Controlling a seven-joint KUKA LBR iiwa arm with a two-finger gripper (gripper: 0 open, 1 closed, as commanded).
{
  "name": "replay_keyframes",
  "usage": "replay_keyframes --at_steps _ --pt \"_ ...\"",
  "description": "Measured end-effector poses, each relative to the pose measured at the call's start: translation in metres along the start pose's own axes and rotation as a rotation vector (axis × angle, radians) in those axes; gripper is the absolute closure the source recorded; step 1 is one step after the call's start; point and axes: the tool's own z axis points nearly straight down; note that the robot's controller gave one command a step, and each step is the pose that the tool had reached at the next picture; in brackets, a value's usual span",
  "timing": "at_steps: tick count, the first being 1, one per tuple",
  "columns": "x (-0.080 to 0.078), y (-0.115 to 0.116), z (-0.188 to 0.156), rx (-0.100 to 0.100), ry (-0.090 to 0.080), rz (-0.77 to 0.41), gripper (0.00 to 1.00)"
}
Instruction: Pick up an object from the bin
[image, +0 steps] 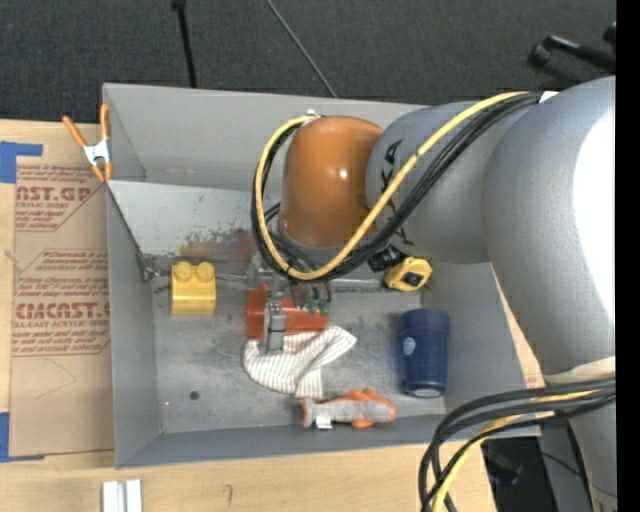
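Fingers (274, 335) | down at red block (262, 308) and striped cloth (300, 360), middle of bin (200, 385) | spread: cannot tell

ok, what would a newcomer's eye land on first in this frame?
The big silver arm with its orange dome cover reaches in from the right. Its claw is low in the middle of the grey metal bin, over a red blocky thing and a crumpled white striped cloth. Next come the yellow plastic toy brick at left and the dark blue cylinder at right.
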Motion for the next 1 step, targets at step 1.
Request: replay_keyframes --at_steps 1 --pt "-0.0018 -0.0004 -0.0047 -0.001 -0.007 0.001 0.00"
